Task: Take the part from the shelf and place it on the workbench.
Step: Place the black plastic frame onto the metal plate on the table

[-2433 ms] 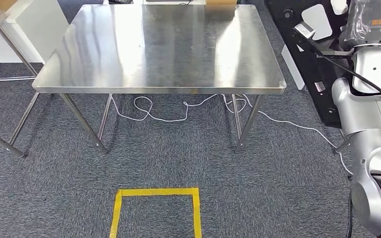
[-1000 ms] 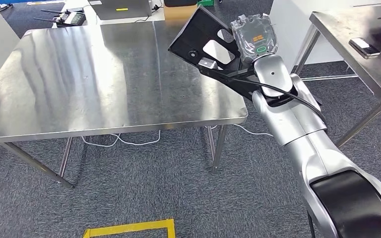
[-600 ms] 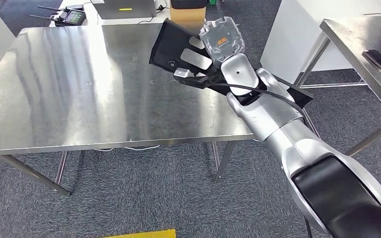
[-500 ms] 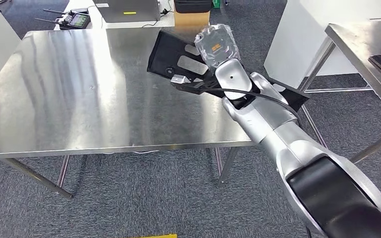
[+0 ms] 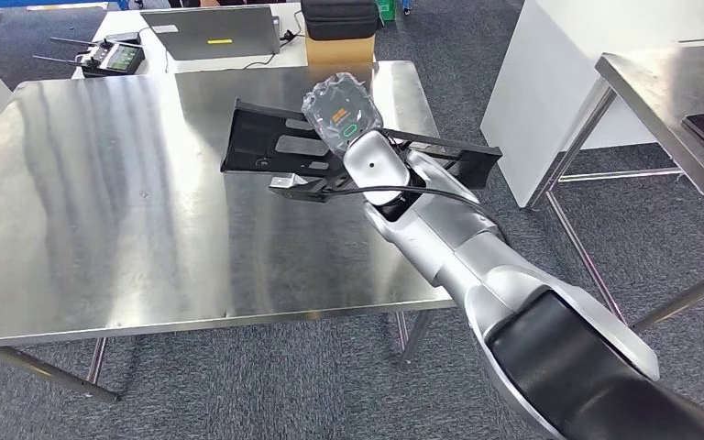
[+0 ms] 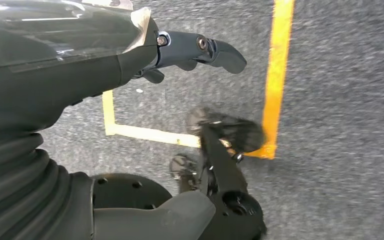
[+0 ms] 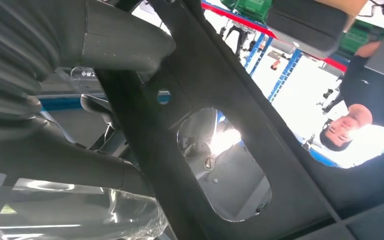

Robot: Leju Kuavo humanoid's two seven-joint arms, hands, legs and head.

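1. Held in the right hand (image 5: pixel 341 115): the black part (image 5: pixel 266 147), a long flat panel with cut-outs, gripped near its middle so both ends balance, lying nearly level over the far right area of the steel workbench (image 5: pixel 101 229).
2. Fingers clenched around the part, as seen in the right wrist view, where the thick thumb (image 7: pixel 125 42) presses one face and the panel (image 7: pixel 215 90) runs across in front; plastic-wrapped back of the hand facing the head camera.
3. Judged reason for the level hold: panel brought parallel to the tabletop for a flat set-down, without tipping on an edge; cannot tell whether touching the surface or just above it.
4. Left hand (image 6: pixel 200 50) hanging beside the body over grey carpet and yellow floor tape (image 6: pixel 275 75), fingers released and grasping nothing; kept clear because one hand suffices.
5. Compared with half a second ago: part flatter, less tilted, and reaching further in over the workbench; arm swung further to the left.
6. Compared with the earliest frame: workbench much nearer, part then off at the right side.
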